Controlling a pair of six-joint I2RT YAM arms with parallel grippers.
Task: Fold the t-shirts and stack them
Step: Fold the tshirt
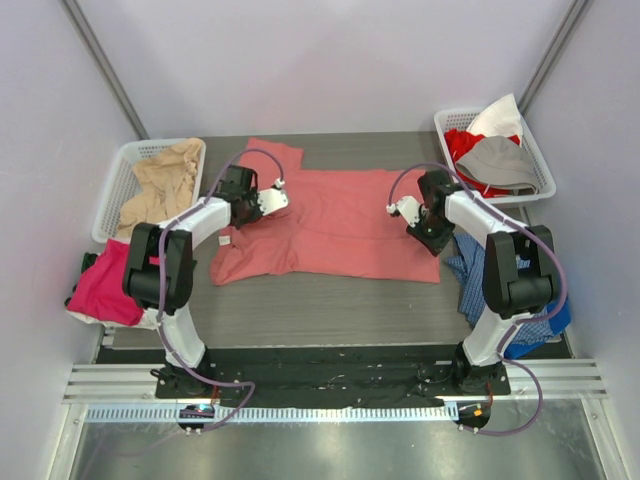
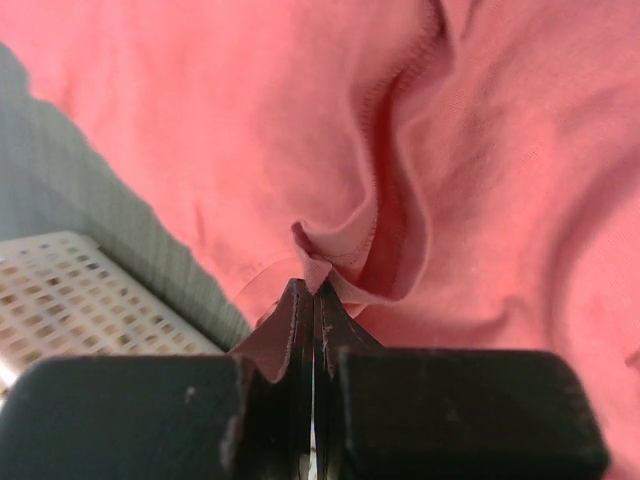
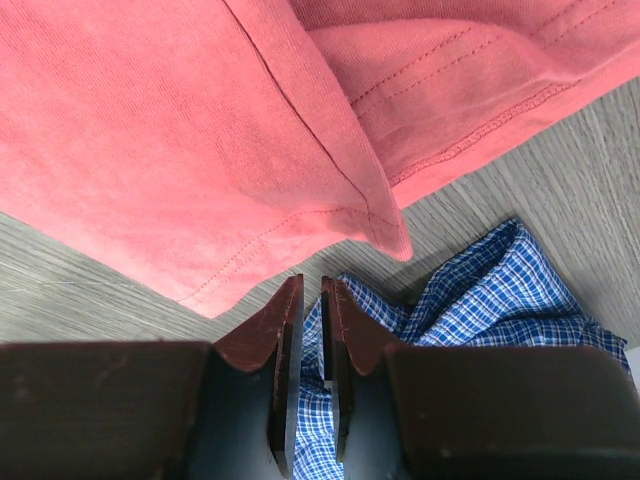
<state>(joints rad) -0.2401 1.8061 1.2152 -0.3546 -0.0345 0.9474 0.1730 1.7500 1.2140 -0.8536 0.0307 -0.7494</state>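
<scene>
A salmon-red t-shirt (image 1: 340, 225) lies spread across the dark table, wrinkled at its left end. My left gripper (image 1: 272, 199) is at the shirt's upper left, near the collar. In the left wrist view it (image 2: 312, 285) is shut on a small raised fold of the salmon-red cloth (image 2: 330, 255) beside a stitched seam. My right gripper (image 1: 400, 209) hovers at the shirt's right edge. In the right wrist view it (image 3: 311, 283) stands open by a narrow gap with nothing between its fingers. The shirt's hem corner (image 3: 385, 230) lies just beyond the fingertips.
A white basket (image 1: 118, 180) at the back left holds a beige t-shirt (image 1: 165, 185). A magenta-pink t-shirt (image 1: 105, 285) lies heaped at the table's left edge. The back-right basket (image 1: 540, 160) holds red, grey and white clothes. A blue checked cloth (image 1: 470, 270) (image 3: 480, 300) lies beside the right arm.
</scene>
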